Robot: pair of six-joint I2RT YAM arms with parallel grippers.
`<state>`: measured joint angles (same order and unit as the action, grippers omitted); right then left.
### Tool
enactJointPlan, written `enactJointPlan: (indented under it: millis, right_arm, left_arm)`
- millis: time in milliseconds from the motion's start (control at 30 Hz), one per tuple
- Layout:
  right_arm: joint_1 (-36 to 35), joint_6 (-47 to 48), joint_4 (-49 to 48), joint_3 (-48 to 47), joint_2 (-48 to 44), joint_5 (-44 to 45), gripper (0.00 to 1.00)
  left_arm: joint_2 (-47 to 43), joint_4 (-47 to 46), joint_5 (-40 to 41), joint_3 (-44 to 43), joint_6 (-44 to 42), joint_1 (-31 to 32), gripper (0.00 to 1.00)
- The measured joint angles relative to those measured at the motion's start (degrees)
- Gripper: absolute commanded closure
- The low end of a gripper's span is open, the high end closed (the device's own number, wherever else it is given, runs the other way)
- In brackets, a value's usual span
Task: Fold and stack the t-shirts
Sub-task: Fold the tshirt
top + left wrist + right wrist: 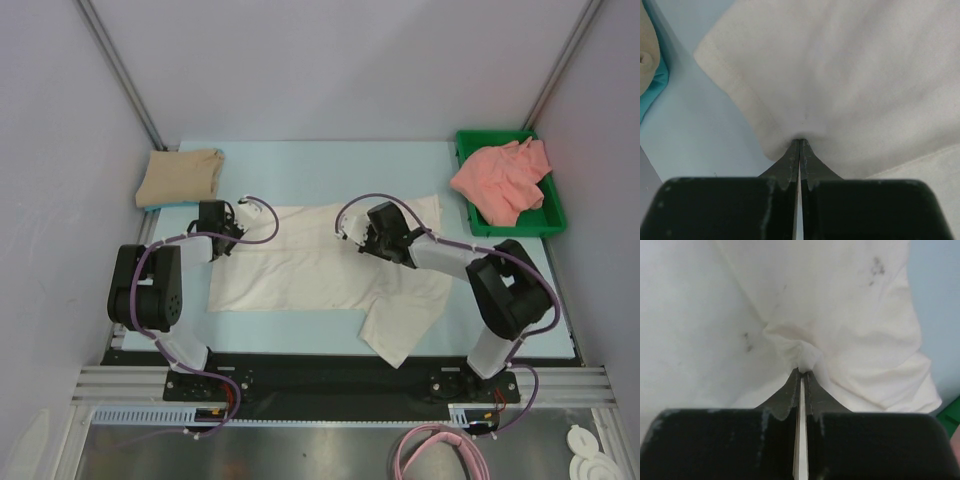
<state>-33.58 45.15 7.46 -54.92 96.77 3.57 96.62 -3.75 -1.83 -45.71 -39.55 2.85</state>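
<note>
A cream-white shirt [320,265] is spread across the middle of the pale blue table [330,170], lying mostly flat, with one sleeve trailing toward the near edge on the right side. It is gripped at two places.

The left gripper [228,238] is set at the shirt's left end. In the left wrist view its jaws [800,142] are seen pressed together with only a hairline gap, and a small pucker of the cream-white cloth [850,75] is pinched at their tips, just inside a hemmed edge.

The right gripper [355,238] is placed over the upper middle of the same shirt. Its jaws [801,372] are likewise drawn tight, and a bunched fold of the cloth [715,315] is clamped between the tips – a few dark specks [875,267] are seen on the fabric nearby.

A tan shirt [180,177] is laid folded at the far left corner of the table, well apart from the cream-white one; its edge [647,55] is caught at the left border of the left wrist view.

A pink shirt [500,180] is heaped, unfolded, in a green tray [550,215] at the far right corner, part of it draped over the tray's left rim. A corner of the tray [952,412] is glimpsed at the right border of the right wrist view.
</note>
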Motion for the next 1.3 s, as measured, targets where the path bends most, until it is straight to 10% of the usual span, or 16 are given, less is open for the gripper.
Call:
enactJointPlan:
  millis: [167,267,833,1300]
  right_arm:
    - [0.7,1.6,-2.8,-5.0,5.7,1.2,0.61]
    - [0.7,1.5,-4.6,-5.1,5.6,2.7,0.57]
    - [-0.1,1.3,-6.7,5.9,-9.8,-2.3,0.80]
    - [5.2,1.4,-1.8,5.8,-2.7,-5.3,0.60]
  left_arm:
    - [0.0,0.0,0.0,0.0,0.0,0.0,0.99]
    - [0.0,0.0,0.0,0.0,0.0,0.0,0.98]
    - [0.0,0.0,0.0,0.0,0.0,0.0,0.99]
    - [0.0,0.0,0.0,0.0,0.0,0.0,0.99]
